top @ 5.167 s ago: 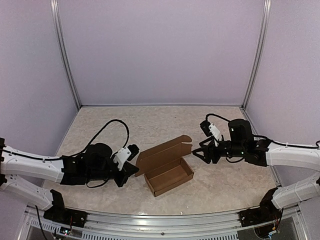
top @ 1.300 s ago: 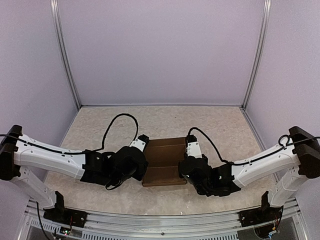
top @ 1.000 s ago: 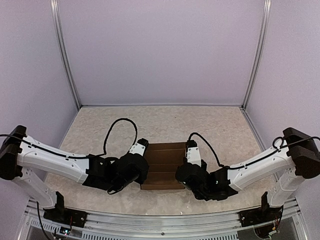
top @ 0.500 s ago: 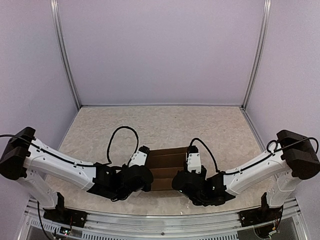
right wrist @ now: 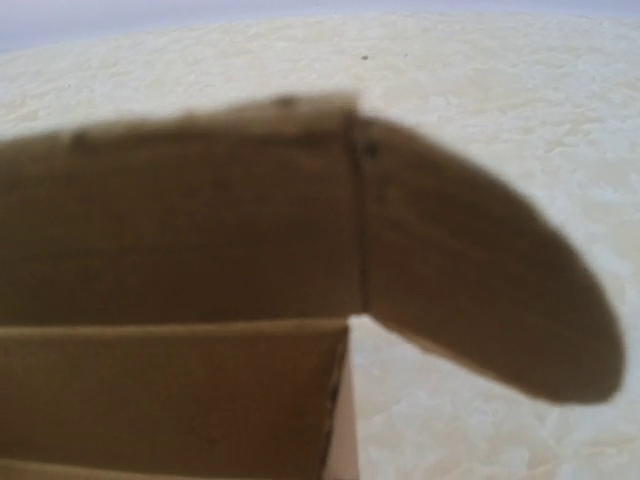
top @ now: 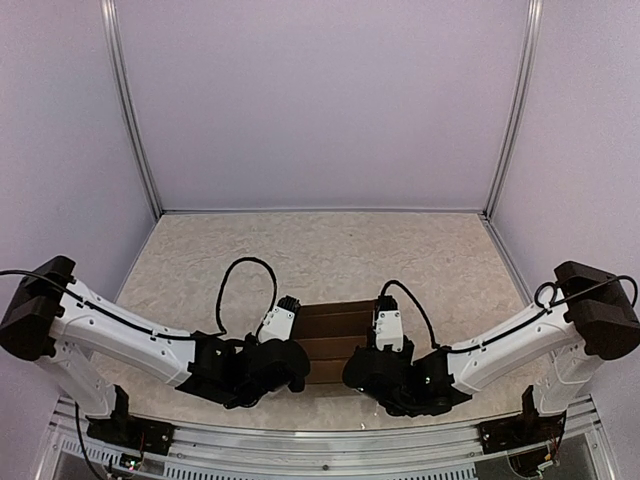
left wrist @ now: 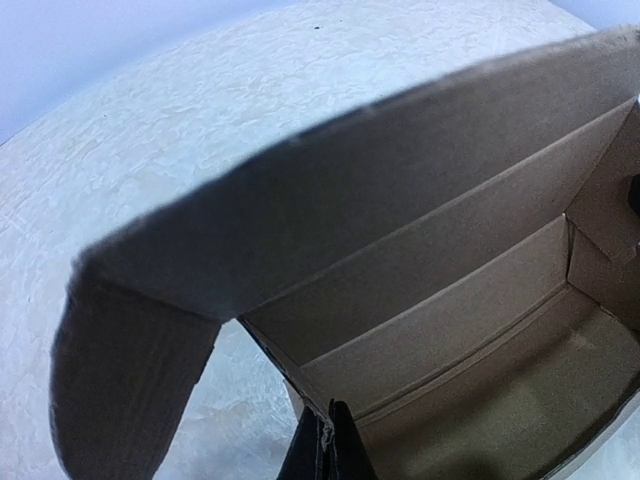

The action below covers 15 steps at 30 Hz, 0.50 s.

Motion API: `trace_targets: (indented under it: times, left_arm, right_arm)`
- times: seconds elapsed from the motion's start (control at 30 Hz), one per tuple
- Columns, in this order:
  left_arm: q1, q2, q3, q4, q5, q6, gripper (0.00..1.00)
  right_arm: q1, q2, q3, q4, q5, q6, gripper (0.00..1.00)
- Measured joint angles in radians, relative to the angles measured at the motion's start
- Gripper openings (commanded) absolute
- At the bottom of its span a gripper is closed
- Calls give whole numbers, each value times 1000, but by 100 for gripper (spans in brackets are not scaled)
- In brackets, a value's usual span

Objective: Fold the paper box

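Plain brown cardboard paper box (top: 335,338) sits on the pale mottled bench (top: 320,250) with its tray already formed. Its broad lid panel (left wrist: 330,190) leans over the open tray and is not yet down, so closing the lid looks like the step in hand. At the box's left end wall the left end effector (left wrist: 328,440) is pressed narrow (whether it pinches cardboard, I cannot tell). The right end effector (top: 355,368), at the box's right end, is closed too, its fingers hidden. Next, the rounded lid ear (right wrist: 480,290) outside the box's right end probably needs steering inside the wall as the lid is lowered.
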Motion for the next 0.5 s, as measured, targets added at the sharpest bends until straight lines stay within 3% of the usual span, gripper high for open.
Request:
trace_targets:
  times: [0.5]
  left_arm:
    - [-23,54,4,70,-66,-31,0]
  right_arm:
    - [16,-138,-42,-124,-100,19,53]
